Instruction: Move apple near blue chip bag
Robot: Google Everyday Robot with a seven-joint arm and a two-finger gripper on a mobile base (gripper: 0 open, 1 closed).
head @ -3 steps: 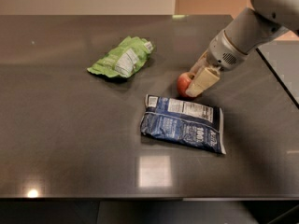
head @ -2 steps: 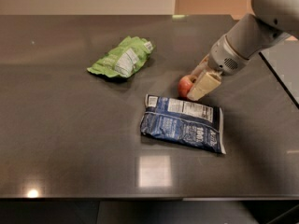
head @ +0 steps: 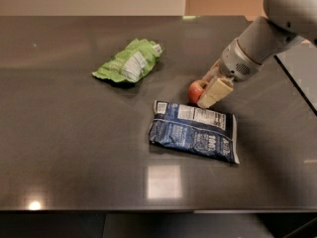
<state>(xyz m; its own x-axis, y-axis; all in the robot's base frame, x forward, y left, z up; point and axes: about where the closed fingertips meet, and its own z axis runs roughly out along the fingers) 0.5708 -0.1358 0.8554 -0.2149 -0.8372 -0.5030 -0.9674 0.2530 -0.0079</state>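
Note:
The small red apple [head: 194, 91] sits low over the dark table, just behind the top edge of the navy blue chip bag [head: 193, 131], which lies flat with its white label panel up. My gripper [head: 210, 90] reaches down from the upper right and is opening at the apple. One cream finger [head: 216, 91] covers the apple's right side, so only its left half shows. Whether the apple touches the table cannot be told.
A light green bag [head: 130, 61] lies to the upper left of the apple. The dark table [head: 74, 148] has its right edge [head: 297, 88] close behind my arm and its front edge along the bottom.
My gripper has opened at the apple, which is still in about the same place by the blue chip bag's top edge. The bags have not moved.

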